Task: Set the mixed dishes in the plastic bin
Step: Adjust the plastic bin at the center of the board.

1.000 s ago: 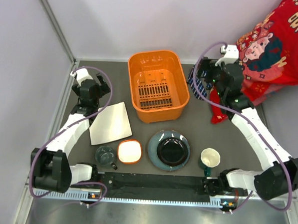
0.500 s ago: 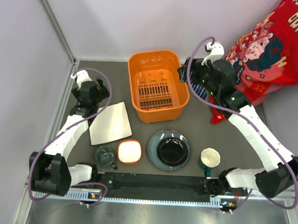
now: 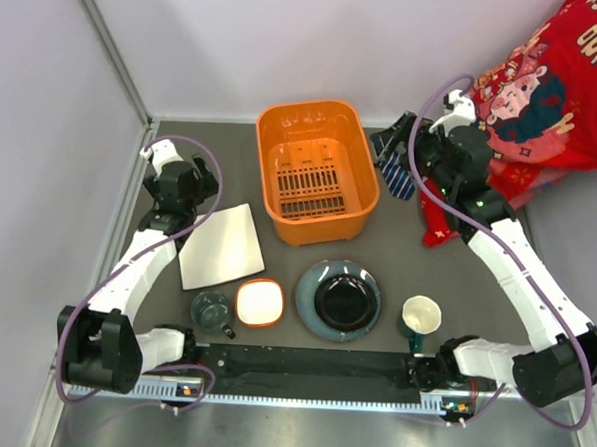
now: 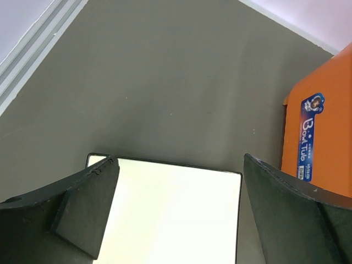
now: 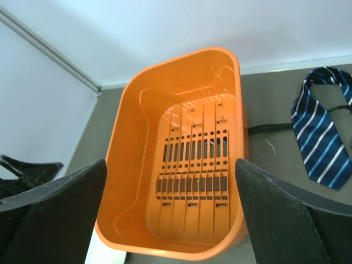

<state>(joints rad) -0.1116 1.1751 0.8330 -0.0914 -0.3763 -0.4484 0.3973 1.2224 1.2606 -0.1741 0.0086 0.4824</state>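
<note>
Top view, desk (image 3: 417, 260) dark grey.
- Plastic bin (image 3: 314, 124), orange, slotted floor, at 12 o'clock of desk centre. Nothing in it.
- Dishes all on the desk, none in the bin. White square plate (image 3: 222, 247) at 9 o'clock, a little apart from the bin's near-left corner.
- Near edge, left to right: dark teal cup (image 3: 212, 309) at 7 o'clock, just beside the orange bowl (image 3: 260, 303), white inside. Blue-grey plate (image 3: 339, 300) with black centre at 6 o'clock. Cream mug (image 3: 421, 316) at 5 o'clock, upright.
- Striped necktie (image 3: 393, 168) lies at 2 o'clock, beside the bin's right wall. Red patterned cloth (image 3: 556, 87) past the desk's far-right corner.

Left jaws: spread wide, nothing between them, hanging over the white plate's far edge. Left wrist view shows the plate (image 4: 176, 214) below and the bin's wall (image 4: 324, 137) at 3 o'clock.

Right jaws: spread wide, holding nothing, above the necktie. Right wrist view looks into the bin (image 5: 187, 159), the tie (image 5: 324, 132) at 3 o'clock.
</note>
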